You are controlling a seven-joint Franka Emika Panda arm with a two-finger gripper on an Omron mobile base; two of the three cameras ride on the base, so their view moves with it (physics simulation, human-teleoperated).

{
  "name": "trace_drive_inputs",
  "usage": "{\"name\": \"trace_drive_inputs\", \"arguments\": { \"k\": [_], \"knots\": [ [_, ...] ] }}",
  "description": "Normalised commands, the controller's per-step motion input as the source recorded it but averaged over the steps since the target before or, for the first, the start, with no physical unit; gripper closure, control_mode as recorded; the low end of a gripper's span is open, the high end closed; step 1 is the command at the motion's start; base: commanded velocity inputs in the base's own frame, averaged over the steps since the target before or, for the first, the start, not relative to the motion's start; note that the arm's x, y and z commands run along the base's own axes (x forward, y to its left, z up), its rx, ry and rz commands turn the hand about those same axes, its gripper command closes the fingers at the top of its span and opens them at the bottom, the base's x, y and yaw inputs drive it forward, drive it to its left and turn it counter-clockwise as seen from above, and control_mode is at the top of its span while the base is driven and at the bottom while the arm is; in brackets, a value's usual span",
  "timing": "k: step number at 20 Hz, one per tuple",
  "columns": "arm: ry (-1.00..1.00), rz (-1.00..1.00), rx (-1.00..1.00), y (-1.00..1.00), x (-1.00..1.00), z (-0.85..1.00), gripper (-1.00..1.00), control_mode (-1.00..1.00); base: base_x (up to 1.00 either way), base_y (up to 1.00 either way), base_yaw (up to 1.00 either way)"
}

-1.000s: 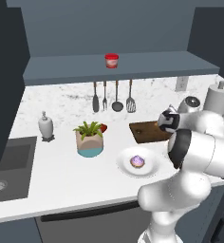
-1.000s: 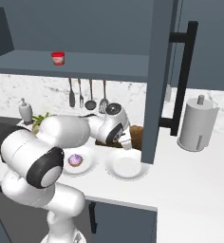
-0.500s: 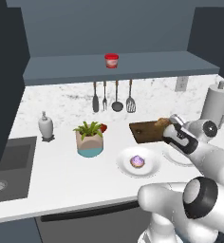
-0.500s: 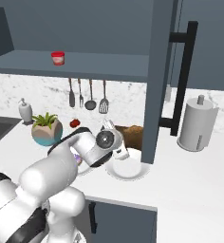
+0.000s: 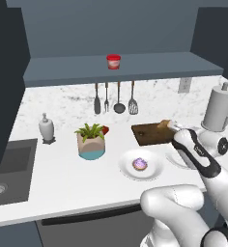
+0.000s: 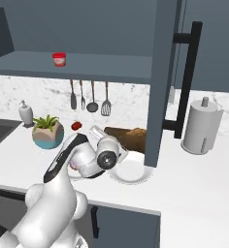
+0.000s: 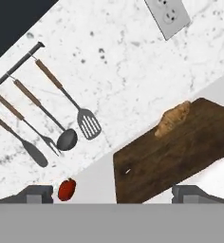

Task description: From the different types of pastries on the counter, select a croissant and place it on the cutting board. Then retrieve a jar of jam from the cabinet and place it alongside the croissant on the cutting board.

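Observation:
The golden croissant lies on the far corner of the dark cutting board; it shows as croissant on the board on the white counter. My gripper is open and empty, hovering just short of the board's near edge, clear of the croissant; it shows beside the board as gripper. The red jar of jam stands on the cabinet shelf, up and to the left of the hand, also seen as jar. The purple-frosted pastry rests on a white plate.
Utensils hang on the back wall above a small red fruit. A potted plant, soap bottle and sink lie left. A paper towel roll stands right. The open cabinet door hangs over a second plate.
The arm has folded lower and the hand has drawn back a little from the cutting board towards the base. The jaws stayed open; the croissant stayed on the board.

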Motion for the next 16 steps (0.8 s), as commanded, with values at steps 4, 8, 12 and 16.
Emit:
{"name": "trace_drive_inputs", "arguments": {
  "k": [4,8,12,16],
  "knots": [
    [-0.19,0.32,-0.25,0.39,-0.29,0.41,-1.00,-1.00,0.00,0.00,0.00],
    [-0.19,0.29,-0.25,0.42,-0.35,0.39,-1.00,-1.00,0.00,0.00,0.00],
    [-0.17,0.25,-0.25,0.48,-0.38,0.34,-1.00,-1.00,0.00,0.00,0.00],
    [-0.14,0.14,-0.19,0.49,-0.31,0.36,-1.00,-1.00,0.00,0.00,0.00]
  ]
}}
